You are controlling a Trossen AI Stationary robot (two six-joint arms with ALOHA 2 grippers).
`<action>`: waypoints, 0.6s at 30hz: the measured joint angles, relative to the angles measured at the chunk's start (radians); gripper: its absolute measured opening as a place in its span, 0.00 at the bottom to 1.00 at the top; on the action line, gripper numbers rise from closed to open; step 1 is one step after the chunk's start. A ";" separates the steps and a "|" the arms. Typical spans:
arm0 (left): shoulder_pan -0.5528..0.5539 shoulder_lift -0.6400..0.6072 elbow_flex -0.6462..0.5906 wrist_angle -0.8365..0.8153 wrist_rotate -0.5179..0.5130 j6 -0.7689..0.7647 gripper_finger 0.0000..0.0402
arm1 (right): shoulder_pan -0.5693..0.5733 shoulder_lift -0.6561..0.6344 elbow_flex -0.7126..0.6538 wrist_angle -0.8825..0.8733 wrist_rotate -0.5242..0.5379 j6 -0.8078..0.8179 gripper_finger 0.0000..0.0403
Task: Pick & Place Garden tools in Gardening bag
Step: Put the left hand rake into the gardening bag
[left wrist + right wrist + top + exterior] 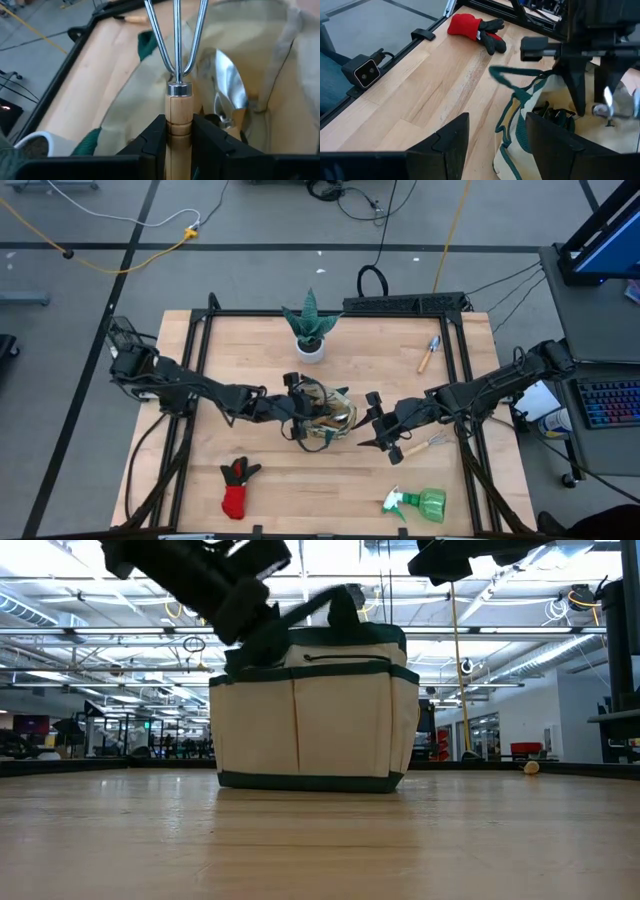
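Clamping a wooden-handled fork (177, 107) over the gardening bag (330, 415) — left fingers (150, 145), right fingers (451, 134) spread, empty.

Glossy chrome tines on smooth wooden fork handle (178, 112); matt beige canvas bag (315, 715); pale wood-grain counter (300, 480).

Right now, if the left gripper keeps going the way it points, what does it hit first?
Likely the gardening bag: the left gripper, shut on the fork, points into its open top, toward a trowel already inside. Depth unclear.

Overhead, table-level and both wrist views share the bag (328, 412).
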 joint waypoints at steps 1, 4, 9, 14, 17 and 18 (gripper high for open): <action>0.005 0.004 0.000 -0.002 0.013 0.009 0.20 | 0.000 0.000 0.000 0.000 0.000 0.000 0.46; 0.020 0.016 0.000 -0.012 0.044 0.051 0.20 | 0.000 0.000 0.000 0.000 0.000 0.000 0.46; 0.041 0.016 0.000 -0.027 0.109 0.132 0.20 | 0.000 0.000 0.000 0.000 0.000 0.000 0.46; 0.067 0.016 0.000 -0.043 0.199 0.178 0.20 | 0.000 0.000 0.000 0.000 0.000 0.000 0.46; 0.091 0.016 0.000 -0.068 0.254 0.179 0.20 | 0.000 0.000 0.000 0.000 0.000 0.000 0.46; 0.100 0.015 0.000 -0.074 0.277 0.179 0.20 | 0.000 0.000 0.000 0.000 0.000 0.000 0.46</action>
